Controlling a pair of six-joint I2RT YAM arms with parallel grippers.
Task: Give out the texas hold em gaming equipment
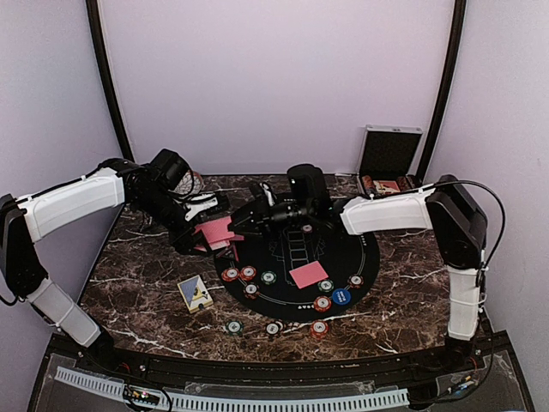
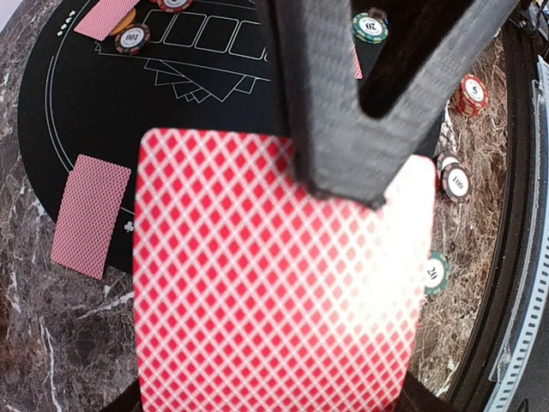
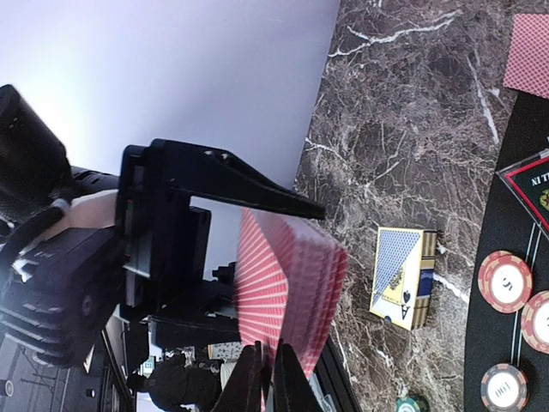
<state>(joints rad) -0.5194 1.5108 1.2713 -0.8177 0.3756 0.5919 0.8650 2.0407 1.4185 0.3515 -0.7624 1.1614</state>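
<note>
My left gripper is shut on a deck of red-backed cards, held above the left edge of the black round mat. In the left wrist view the deck fills the frame under my right gripper's fingers. My right gripper reaches across to the deck. In the right wrist view its fingertips are at the face of the deck. Single red cards lie on the mat. Poker chips sit along the mat's near rim.
A blue and yellow card box lies on the marble left of the mat. Three chips lie on the marble near the front edge. A silver hinged case stands open at the back right. A patterned bowl is behind the left arm.
</note>
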